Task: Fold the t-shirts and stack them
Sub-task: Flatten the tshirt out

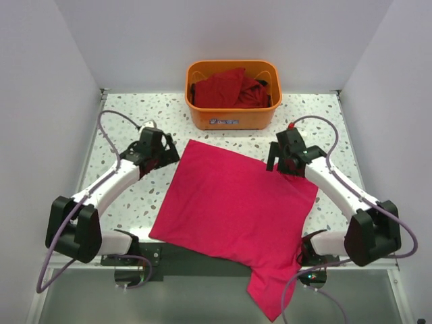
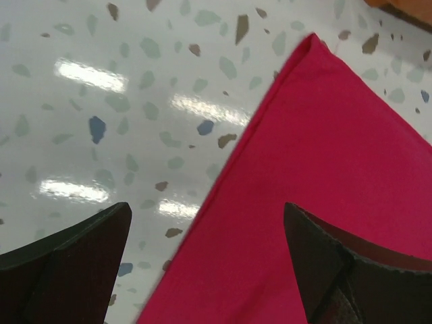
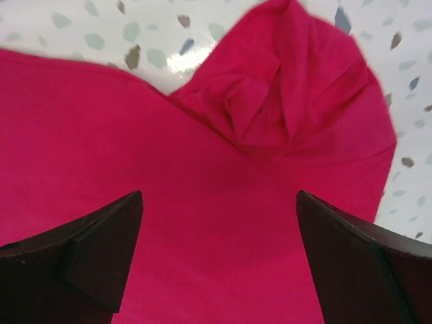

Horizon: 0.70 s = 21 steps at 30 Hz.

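A bright pinkish-crimson t-shirt [image 1: 233,202] lies spread flat on the speckled table, one part hanging over the near edge at the lower right. Darker red t-shirts [image 1: 229,89] lie crumpled in the orange basket [image 1: 233,116] at the back. My left gripper [image 1: 160,150] hovers open over the shirt's far left corner [image 2: 317,155], its dark fingers [image 2: 67,270] straddling the cloth's edge. My right gripper [image 1: 282,156] stands open above the far right corner, where the cloth [image 3: 223,216] bunches into a small fold [image 3: 283,88]. Nothing sits between either pair of fingers.
White walls close in the table [image 1: 135,196] on the left, right and back. The basket stands just beyond the shirt's far edge. Both arms reach in from the near corners along the shirt's sides.
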Tool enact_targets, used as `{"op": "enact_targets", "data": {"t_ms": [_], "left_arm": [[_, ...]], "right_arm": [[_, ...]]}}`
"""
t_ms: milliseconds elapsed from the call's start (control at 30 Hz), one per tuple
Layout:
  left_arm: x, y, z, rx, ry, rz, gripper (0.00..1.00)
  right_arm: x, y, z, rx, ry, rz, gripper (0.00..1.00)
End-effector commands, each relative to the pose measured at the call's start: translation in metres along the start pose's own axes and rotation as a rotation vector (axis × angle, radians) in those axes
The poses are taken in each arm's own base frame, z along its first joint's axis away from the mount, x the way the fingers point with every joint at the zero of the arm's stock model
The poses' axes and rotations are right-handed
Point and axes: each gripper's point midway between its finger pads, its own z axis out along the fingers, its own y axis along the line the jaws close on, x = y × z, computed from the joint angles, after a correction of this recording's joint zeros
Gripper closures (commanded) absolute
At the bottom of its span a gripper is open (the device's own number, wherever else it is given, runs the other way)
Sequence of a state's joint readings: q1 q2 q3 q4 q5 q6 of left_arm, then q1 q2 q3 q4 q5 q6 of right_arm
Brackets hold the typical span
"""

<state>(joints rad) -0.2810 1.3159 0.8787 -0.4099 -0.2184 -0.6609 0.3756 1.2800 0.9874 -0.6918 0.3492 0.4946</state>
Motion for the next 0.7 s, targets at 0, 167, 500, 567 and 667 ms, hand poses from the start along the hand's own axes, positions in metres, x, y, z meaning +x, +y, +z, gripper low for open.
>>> {"op": "enact_targets", "data": {"t_ms": [0, 167, 500, 567, 667], "left_arm": [[0.014, -0.059, -0.003, 0.194, -0.005, 0.057, 0.00], [0.066, -0.076, 0.019, 0.291, 0.134, 0.047, 0.00], [0.118, -0.033, 0.039, 0.164, 0.245, 0.055, 0.00], [0.123, -0.025, 0.039, 0.143, 0.254, 0.062, 0.00], [0.131, -0.007, 0.039, 0.073, 0.261, 0.072, 0.00]], "right_arm": [[0.033, -0.001, 0.025, 0.017, 0.135, 0.097, 0.01], [0.032, 0.015, 0.053, -0.069, 0.135, 0.118, 0.01], [0.014, 0.008, 0.097, -0.068, 0.139, 0.188, 0.01], [0.008, 0.009, 0.105, -0.078, 0.128, 0.195, 0.01], [-0.009, 0.009, 0.113, -0.085, 0.085, 0.206, 0.01]]}}
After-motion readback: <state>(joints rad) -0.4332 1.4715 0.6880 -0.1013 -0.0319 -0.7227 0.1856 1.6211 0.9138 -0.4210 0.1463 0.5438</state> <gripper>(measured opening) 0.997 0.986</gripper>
